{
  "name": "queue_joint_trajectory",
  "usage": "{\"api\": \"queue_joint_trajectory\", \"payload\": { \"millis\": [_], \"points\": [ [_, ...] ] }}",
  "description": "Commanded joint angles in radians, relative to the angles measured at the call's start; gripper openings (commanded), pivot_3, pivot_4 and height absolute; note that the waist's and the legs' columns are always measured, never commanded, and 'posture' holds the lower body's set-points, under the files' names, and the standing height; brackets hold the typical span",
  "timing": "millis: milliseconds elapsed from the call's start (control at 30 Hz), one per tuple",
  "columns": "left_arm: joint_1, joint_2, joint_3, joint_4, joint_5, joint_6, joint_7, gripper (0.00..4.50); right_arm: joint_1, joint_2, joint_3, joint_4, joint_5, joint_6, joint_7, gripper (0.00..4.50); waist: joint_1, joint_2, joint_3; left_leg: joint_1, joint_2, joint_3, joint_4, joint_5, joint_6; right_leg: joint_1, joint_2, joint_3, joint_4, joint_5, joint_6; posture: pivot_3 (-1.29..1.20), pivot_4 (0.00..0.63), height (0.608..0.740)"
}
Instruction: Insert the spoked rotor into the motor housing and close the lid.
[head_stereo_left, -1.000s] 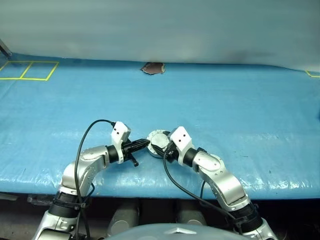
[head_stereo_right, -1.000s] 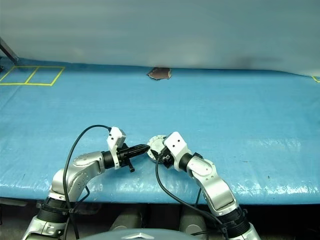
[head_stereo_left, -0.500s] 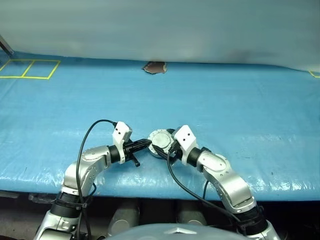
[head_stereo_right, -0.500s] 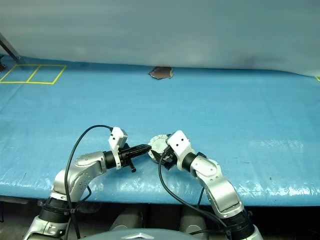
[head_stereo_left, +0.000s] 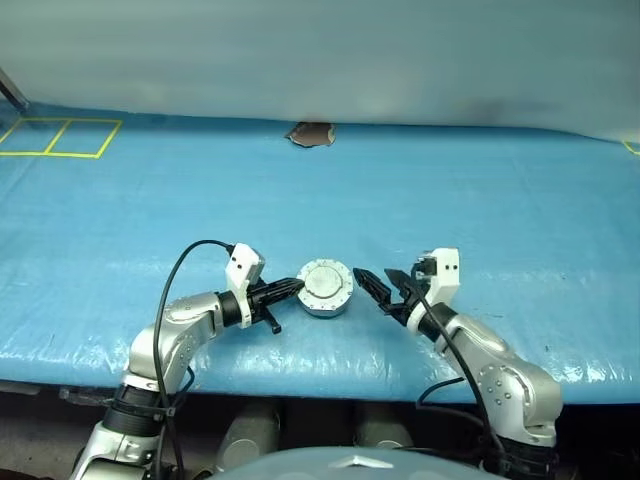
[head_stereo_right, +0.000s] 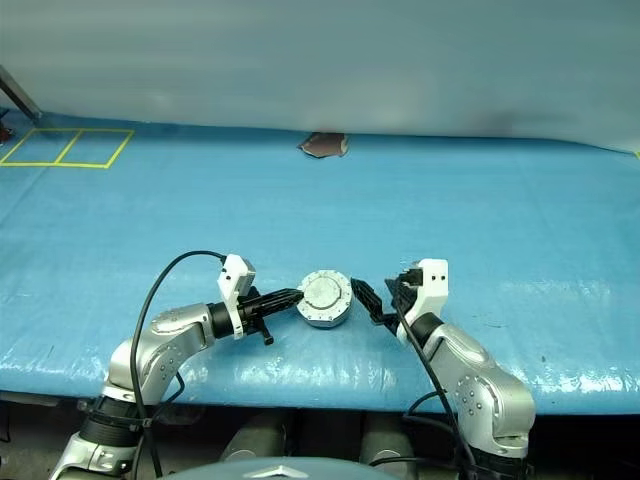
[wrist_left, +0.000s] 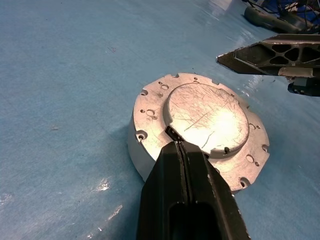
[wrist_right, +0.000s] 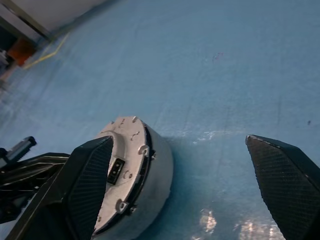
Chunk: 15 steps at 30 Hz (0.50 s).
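Note:
The motor housing (head_stereo_left: 326, 302) sits near the table's front edge with the lid (head_stereo_left: 325, 282) lying flat on it, its plain silver outside up. The spoked rotor is hidden. My left gripper (head_stereo_left: 297, 287) is shut, and its tip rests on the lid's left rim (wrist_left: 175, 136). To the right of the housing my right gripper (head_stereo_left: 383, 290) is open and apart from it, with nothing between its fingers. In the right wrist view the housing (wrist_right: 152, 172) lies beyond the finger (wrist_right: 92, 170) on its side, not between the two.
Blue sheeting covers the table (head_stereo_left: 480, 200). A brown patch (head_stereo_left: 310, 134) lies at the back centre and yellow tape squares (head_stereo_left: 60, 140) at the far left. The table's front edge (head_stereo_left: 330, 385) runs nearer to me than the grippers.
My right gripper has opened, let go of the housing and pulled away to the right, rolling as it went. The left gripper and the housing have stayed put.

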Motion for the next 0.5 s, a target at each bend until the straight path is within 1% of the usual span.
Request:
{"api": "queue_joint_trajectory", "payload": {
  "millis": [33, 233, 500],
  "points": [
    [0.013, -0.003, -0.025, -0.003, 0.009, 0.010, 0.002, 0.00, -0.004, 0.047, -0.051, 0.009, 0.136, 0.050, -0.026, 4.47, 0.000, 0.000, 0.000, 0.000, 0.000, 0.000, 0.000, 0.000, 0.000, 0.000, 0.000, 0.000, 0.000, 0.000, 0.000, 0.00, 0.150, 0.740],
    [0.012, 0.001, -0.023, -0.005, 0.012, 0.010, 0.004, 0.00, 0.000, 0.096, -0.079, 0.079, 0.262, 0.094, -0.073, 4.47, 0.000, 0.001, 0.000, 0.000, -0.001, 0.001, 0.000, 0.000, 0.000, 0.000, -0.001, 0.000, -0.001, 0.000, 0.000, 0.00, 0.150, 0.740],
    [0.020, 0.008, -0.017, -0.013, 0.014, 0.010, 0.009, 0.00, 0.031, 0.113, -0.108, 0.162, 0.394, 0.123, -0.120, 4.47, -0.002, 0.001, 0.001, 0.000, -0.001, 0.001, -0.002, 0.000, 0.000, -0.001, -0.001, 0.000, -0.002, 0.000, 0.000, 0.00, 0.150, 0.740]
  ]
}}
